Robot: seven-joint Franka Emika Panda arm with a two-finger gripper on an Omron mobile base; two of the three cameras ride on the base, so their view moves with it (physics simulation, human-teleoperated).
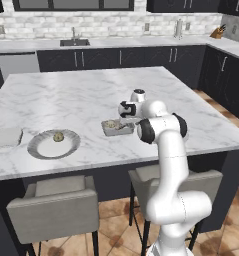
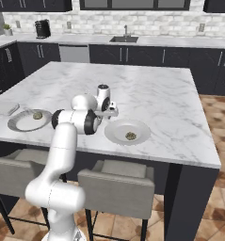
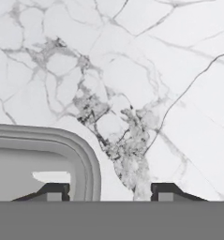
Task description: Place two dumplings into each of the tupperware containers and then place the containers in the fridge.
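One tupperware container [image 1: 117,129] sits mid-counter with tan dumplings [image 1: 111,124] in it. My gripper [image 1: 126,119] points straight down over its right end. In the hand view the gripper [image 3: 111,191] is open, and its fingertips [image 3: 56,190] stand on either side of the container's rounded rim [image 3: 87,159], with a gap left on the outer side. A second tupperware container [image 1: 5,136] lies at the counter's far left edge. One dumpling [image 1: 58,136] rests on the left plate [image 1: 46,148], another dumpling [image 2: 131,136] on the right plate [image 2: 118,128]. The fridge is out of view.
The marble island [image 1: 86,90] stretches far behind the plates. Two grey stools [image 1: 56,205] stand under its near edge. A sink [image 1: 74,42] and dark cabinets line the back wall.
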